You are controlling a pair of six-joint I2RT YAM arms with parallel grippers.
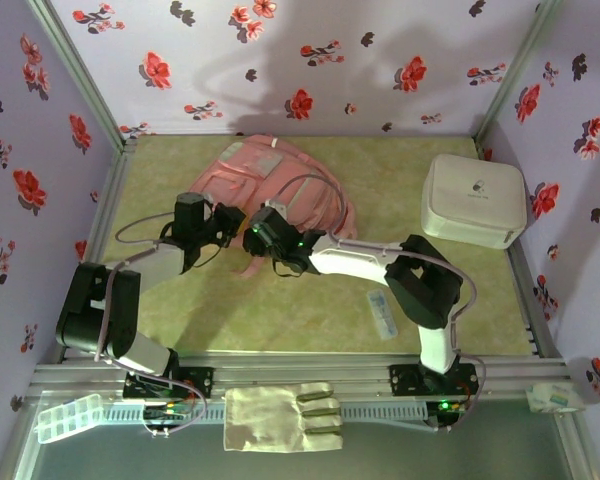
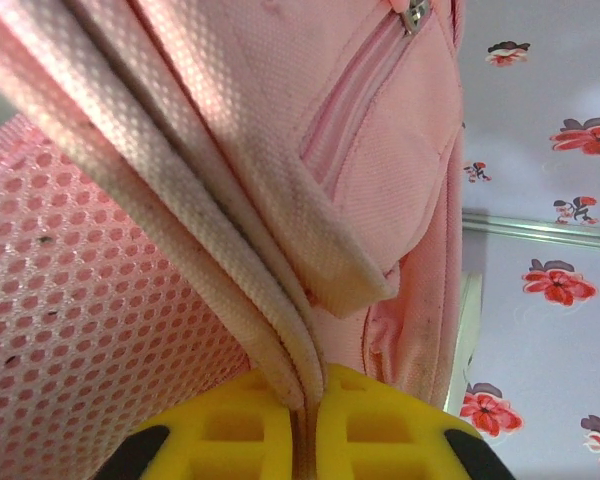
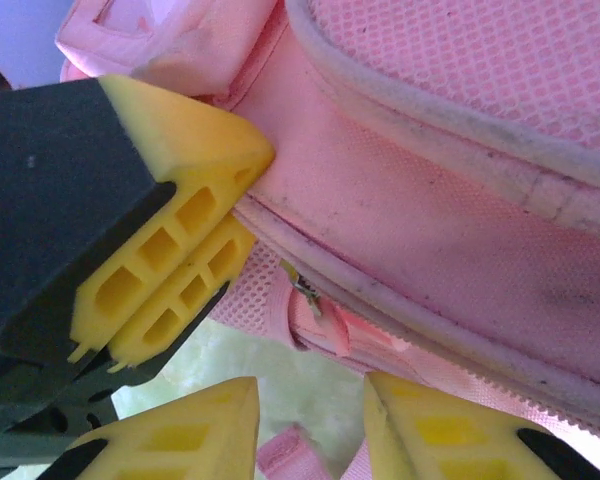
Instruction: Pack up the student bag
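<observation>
Two grippers work the near edge of the student bag [image 1: 280, 175], which lies at the far middle of the table [image 1: 230, 310] — packing looks barely begun. White box [image 1: 473, 200], glove [image 1: 280, 417] and clear case [image 1: 68, 417] all sit outside it; opening and loading remain. Left gripper [image 2: 308, 425] is clenched on the bag's pale piping [image 2: 230, 300]. Right gripper [image 3: 310, 425] hangs just below the zip pull [image 3: 305, 292] — jaws partly apart, grasping nothing.
</observation>
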